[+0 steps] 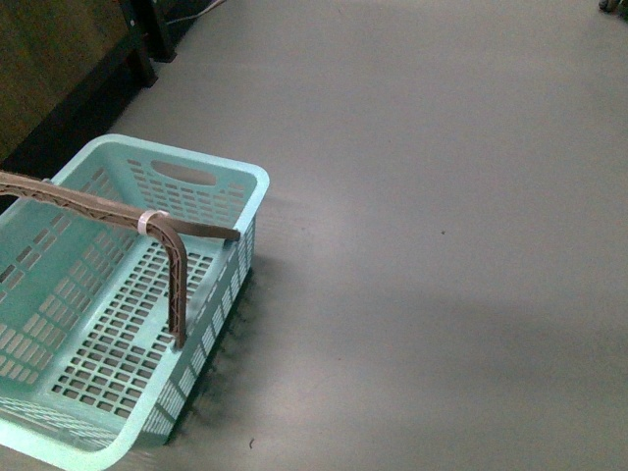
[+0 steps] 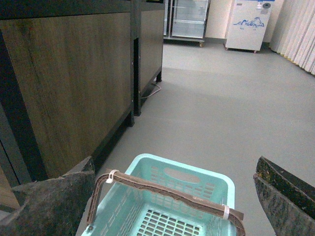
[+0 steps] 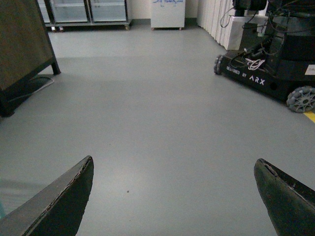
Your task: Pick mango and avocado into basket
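The mint-green basket (image 1: 231, 191) stands on the grey floor at the lower left of the front view, empty, its brown handle (image 1: 108, 211) raised and bound with a white tie (image 1: 150, 221). In the left wrist view the basket (image 2: 147, 162) lies below my left gripper (image 2: 174, 169), whose fingers (image 2: 59, 201) stand wide open with nothing between them. My right gripper (image 3: 174, 167) is also open over bare floor. Neither the mango nor the avocado is in view. Neither arm shows in the front view.
A dark wooden cabinet (image 2: 74, 78) stands close to the basket's far left side. Glass-door fridges (image 2: 186, 18) and a white chest (image 2: 248, 24) line the far wall. Another wheeled ARX robot base (image 3: 268, 64) stands off to the right in the right wrist view.
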`<state>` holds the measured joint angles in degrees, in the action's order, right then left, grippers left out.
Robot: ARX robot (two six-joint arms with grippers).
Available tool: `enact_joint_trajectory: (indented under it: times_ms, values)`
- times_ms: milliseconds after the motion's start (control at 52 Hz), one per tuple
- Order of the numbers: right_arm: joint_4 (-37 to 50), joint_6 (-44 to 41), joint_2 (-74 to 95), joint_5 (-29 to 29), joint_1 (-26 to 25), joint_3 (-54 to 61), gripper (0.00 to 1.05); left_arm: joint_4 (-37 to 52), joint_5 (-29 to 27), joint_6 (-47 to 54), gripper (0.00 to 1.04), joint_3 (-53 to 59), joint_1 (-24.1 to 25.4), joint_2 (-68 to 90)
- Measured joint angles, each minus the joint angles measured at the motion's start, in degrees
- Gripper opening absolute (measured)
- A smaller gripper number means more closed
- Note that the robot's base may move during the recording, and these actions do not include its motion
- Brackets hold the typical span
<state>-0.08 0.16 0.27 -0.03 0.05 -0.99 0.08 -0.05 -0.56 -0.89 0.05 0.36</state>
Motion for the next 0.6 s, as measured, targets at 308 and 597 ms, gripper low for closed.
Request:
enact_joint_trajectory:
  times_ms: [308, 597]
  values:
    - [0.0, 0.0, 0.0, 0.0, 0.0, 0.0, 0.96, 0.0, 0.0, 0.0, 0.97, 0.0, 0.0, 0.0]
    - [0.0, 0.0, 0.0, 0.0, 0.0, 0.0, 0.96, 0.0, 0.0, 0.0, 0.97, 0.0, 0.0, 0.0]
